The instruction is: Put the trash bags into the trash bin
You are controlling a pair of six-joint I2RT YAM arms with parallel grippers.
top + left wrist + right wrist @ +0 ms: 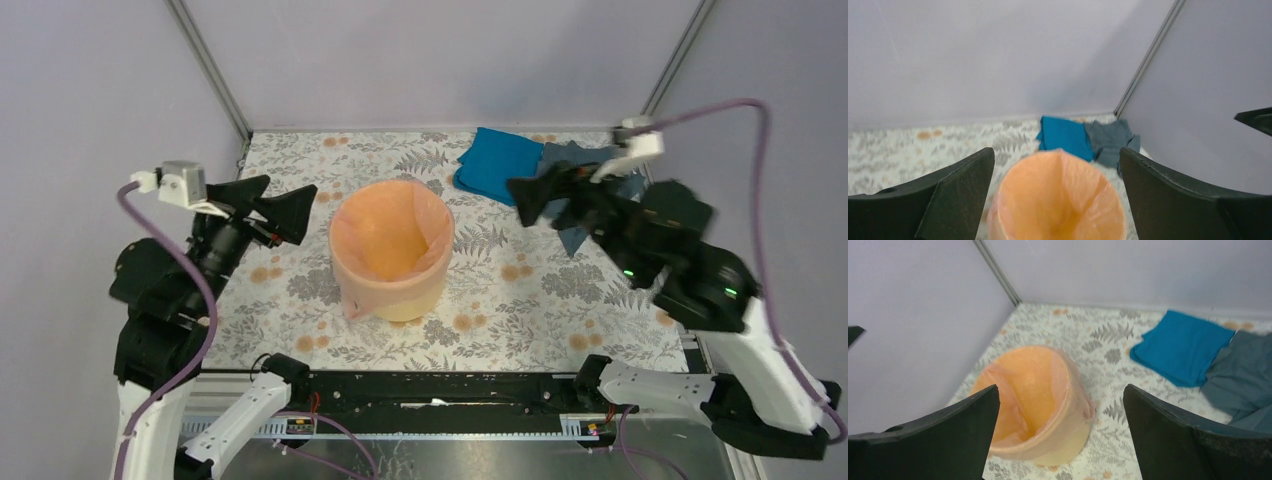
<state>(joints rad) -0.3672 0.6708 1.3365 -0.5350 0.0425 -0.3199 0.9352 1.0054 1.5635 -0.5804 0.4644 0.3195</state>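
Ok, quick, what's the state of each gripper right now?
Left gripper: open, holding nothing.
Right gripper: open, holding nothing.

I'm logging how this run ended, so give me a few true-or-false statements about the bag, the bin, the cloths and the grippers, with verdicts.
1. The pink trash bag lines the trash bin, its edge folded over the rim. True.
2. The left gripper is shut on the bag. False: its fingers are spread and hold nothing.
3. The blue cloth lies inside the bin. False: it lies on the table near the far wall.
4. The right gripper is open. True.
5. The bin lies tipped on its side. False: it stands upright.
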